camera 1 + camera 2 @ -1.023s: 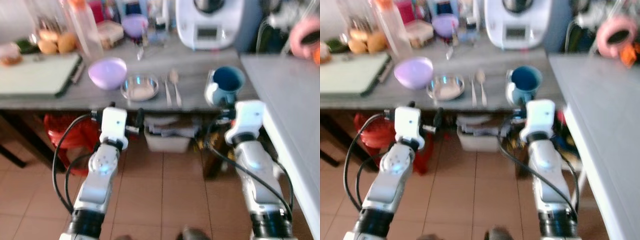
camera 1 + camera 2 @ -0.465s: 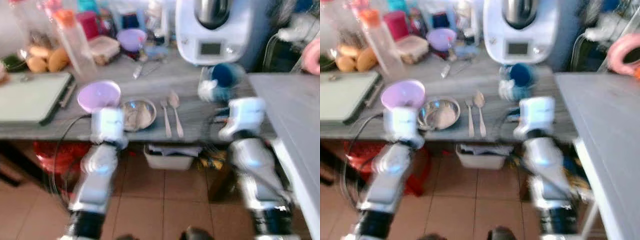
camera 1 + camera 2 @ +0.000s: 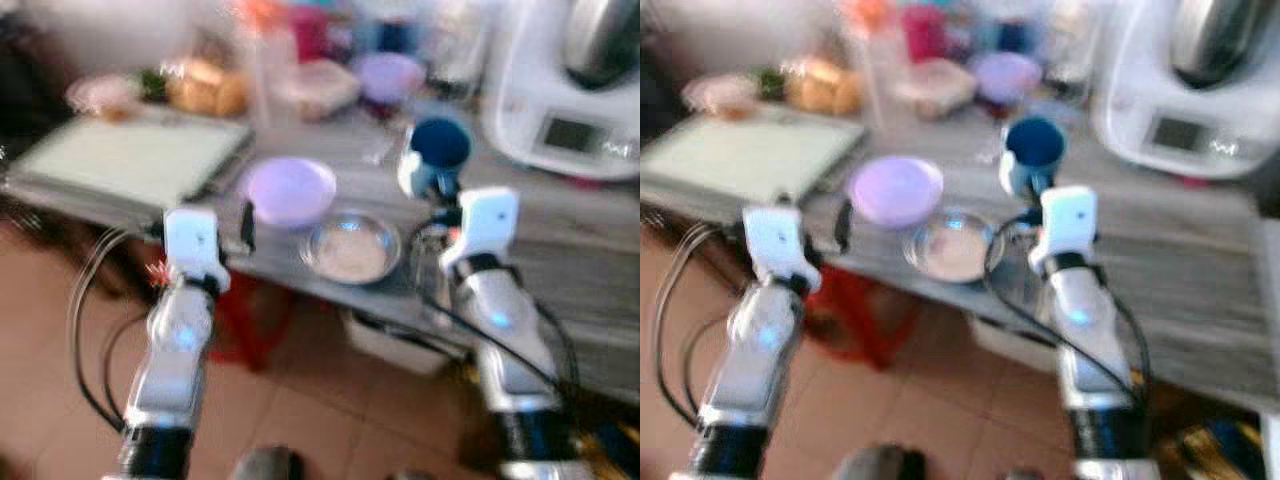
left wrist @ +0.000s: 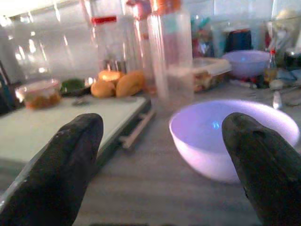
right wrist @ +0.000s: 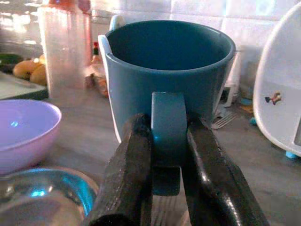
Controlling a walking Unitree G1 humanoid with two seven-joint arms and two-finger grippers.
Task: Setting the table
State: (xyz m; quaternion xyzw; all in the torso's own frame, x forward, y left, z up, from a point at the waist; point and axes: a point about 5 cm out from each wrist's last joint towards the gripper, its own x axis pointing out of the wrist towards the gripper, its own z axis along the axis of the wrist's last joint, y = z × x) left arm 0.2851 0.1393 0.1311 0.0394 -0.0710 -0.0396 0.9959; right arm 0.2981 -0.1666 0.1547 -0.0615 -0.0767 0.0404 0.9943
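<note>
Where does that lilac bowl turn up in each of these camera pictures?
Left eye view: lilac bowl mid-counter, beside the steel dish.
Right eye view: the same, left of centre.
Left wrist view: large, beyond the open left gripper.
Right wrist view: at the edge, beside the blue mug clamped by the right gripper.
Shared landmark in all but the left wrist view: the steel dish.

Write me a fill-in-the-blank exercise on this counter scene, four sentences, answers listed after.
1. The right gripper is shut on the ______ of the blue mug.
2. The left gripper has its fingers ______, with nothing between them.
3. The bowl ahead of the left gripper is ______ in colour.
4. The steel dish sits on the counter beside the ______ bowl.

Missing words: handle; open; purple; purple
</note>
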